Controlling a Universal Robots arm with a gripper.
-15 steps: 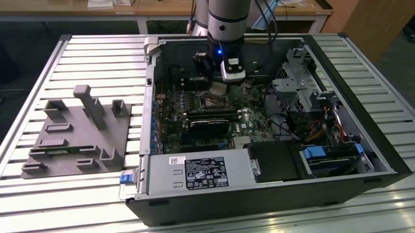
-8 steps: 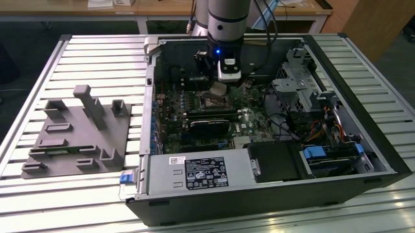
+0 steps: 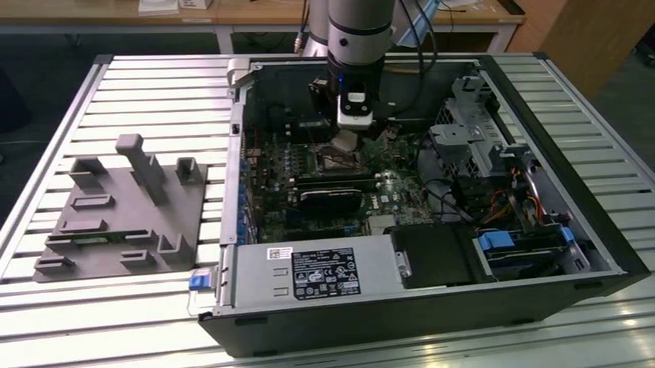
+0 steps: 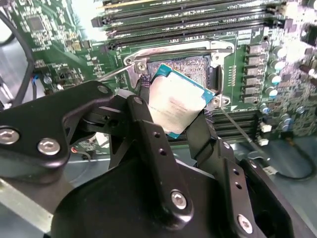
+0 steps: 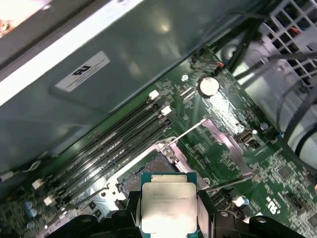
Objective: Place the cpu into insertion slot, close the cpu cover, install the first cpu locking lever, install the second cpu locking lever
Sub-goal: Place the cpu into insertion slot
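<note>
A slatted metal table [image 3: 61, 107] carries an open computer case [image 3: 573, 230]. At the exterior view's middle, the tool [image 4: 174, 121] is clamped on the edges of the cpu [image 4: 176, 101], over the insertion slot [image 4: 190, 67]. It looks light, stiff and breakable, so the edges seem safest to hold.

**Exterior view.** The camera is mounted high and well back. It looks obliquely down on the ribbed aluminium table [image 3: 153, 84] and takes in the whole open black computer case [image 3: 409, 322]. The grey robot arm [image 3: 358, 31] enters at twelve o'clock. A grey moulded fixture plate [image 3: 118, 211] lies at nine o'clock from the case.

**Second wrist view.** The camera sits close behind the black gripper [image 4: 173, 119] and faces along its fingers onto the green motherboard [image 4: 54, 54].

**First wrist view.** The camera looks past the fingertips and across the board toward the grey case wall [image 5: 124, 59].

**Shared field.** Both wrist views cover three things:
- the pale silvery square cpu [image 4: 176, 106] clamped between the fingers
- the metal-rimmed square insertion slot [image 4: 190, 67]
- the long black memory slots [image 4: 188, 20]

The exterior view covers the same area from far off.
</note>
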